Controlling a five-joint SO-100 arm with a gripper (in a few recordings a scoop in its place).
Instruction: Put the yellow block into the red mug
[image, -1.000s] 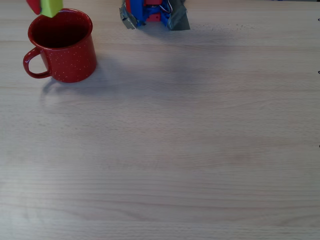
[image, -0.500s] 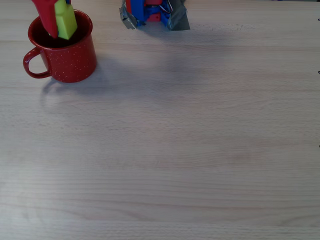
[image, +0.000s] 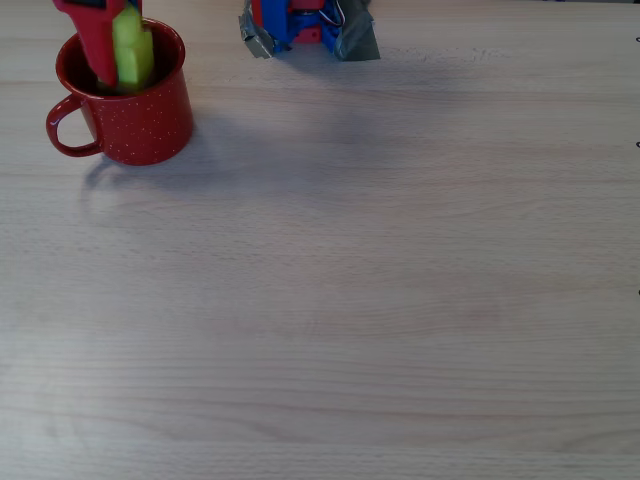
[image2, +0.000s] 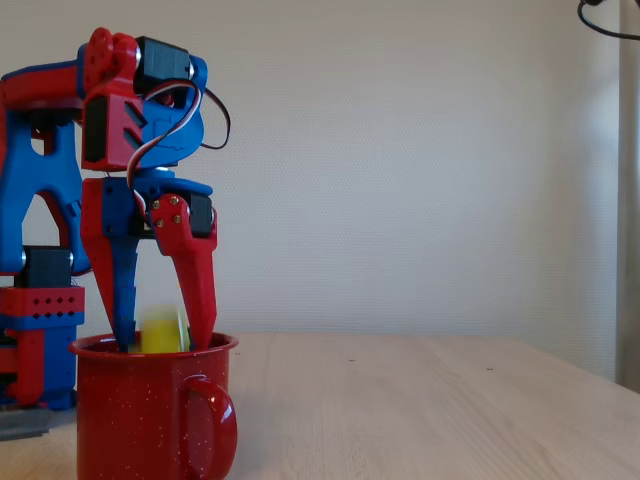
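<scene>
So the fingers (image2: 165, 340) are pointing straight down into the red mug (image2: 140, 420), tips dipped just past the rim in the fixed view. One is blue, the other red (image2: 195, 290), and they're spread apart with the yellow block (image2: 163, 330) sitting between them, right at rim height. The block looks blurry there, so I honestly can't tell if the fingers are actually pinching it or if it's loose between them; there seems to be a sliver of gap on both sides, but don't quote me on that.

From the overhead view the yellow block (image: 132, 52) is directly over the mug's opening, just beside the red finger (image: 98, 45), which lies on its left and looks to be touching it. The lower end of the block is down inside the mug's dark interior, toward the front half of the opening. The red mug (image: 135, 115) sits below the fingers in the top left corner of the picture, handle sticking out to the left, white speckles all over it.

The arm's base (image: 305, 25) is off to the right of the fingers along the top edge of the overhead view, blue and red parts fixed down with grey tape. The light wooden surface (image: 380, 300) stretches well away from the mug.
</scene>
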